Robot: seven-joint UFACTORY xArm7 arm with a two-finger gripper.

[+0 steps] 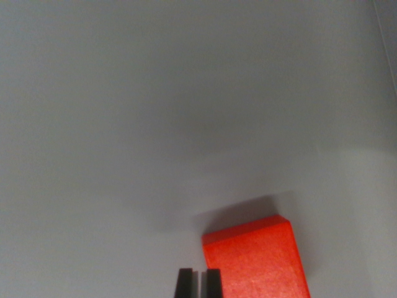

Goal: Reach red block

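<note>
On the plain grey matte tabletop (155, 112) I see the solid red rectangular block (255, 259) near the bottom, just right of my black gripper (199, 283), its fingers nearly together and empty; it looks rigid and light, best gripped across its long flat sides.

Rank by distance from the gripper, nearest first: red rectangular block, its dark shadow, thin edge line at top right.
1. Red rectangular block, beside the gripper on the wrist view's right.
2. Dark shadow, just beyond the block.
3. Thin edge line, far top right corner.
</note>
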